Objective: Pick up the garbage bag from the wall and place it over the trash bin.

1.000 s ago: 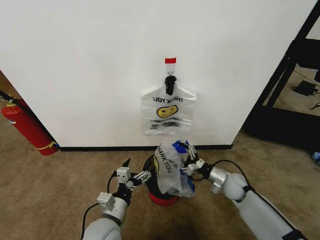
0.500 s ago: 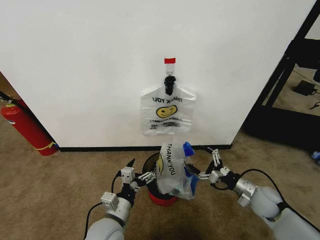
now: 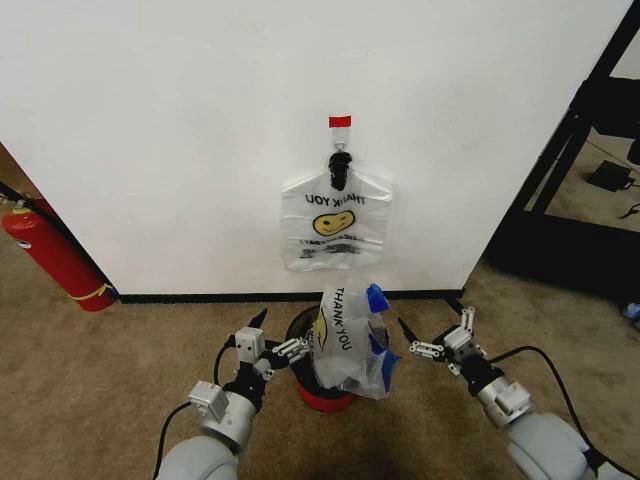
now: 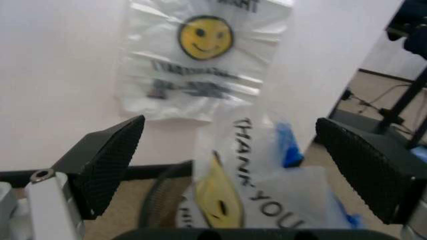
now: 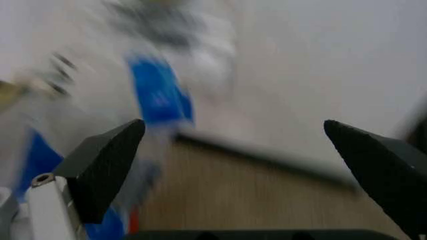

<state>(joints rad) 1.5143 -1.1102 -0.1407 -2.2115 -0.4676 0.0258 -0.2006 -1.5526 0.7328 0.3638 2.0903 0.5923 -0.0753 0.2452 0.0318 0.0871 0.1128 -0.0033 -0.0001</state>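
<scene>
One garbage bag (image 3: 335, 225), translucent white with a yellow smiley face, hangs from the black hook (image 3: 340, 165) on the wall (image 3: 150, 120) under a red tape strip. A second like bag (image 3: 345, 345) with blue patches stands crumpled in the black mesh trash bin (image 3: 296, 330) with its red base. My left gripper (image 3: 275, 335) is open just left of the bin. To the right of the bin, my right gripper (image 3: 435, 332) is open and clear of the bag. The left wrist view shows both bags (image 4: 200, 55) (image 4: 247, 190) between its open fingers (image 4: 110, 160).
A red fire extinguisher (image 3: 50, 255) leans against the wall at the far left. A black shelf frame (image 3: 580, 130) stands at the right past the wall's corner. A black baseboard (image 3: 200, 297) runs along the wall above brown carpet (image 3: 100, 380).
My right gripper has drawn back to the right, away from the bag in the bin, and that bag has settled more upright. The left gripper has barely moved.
</scene>
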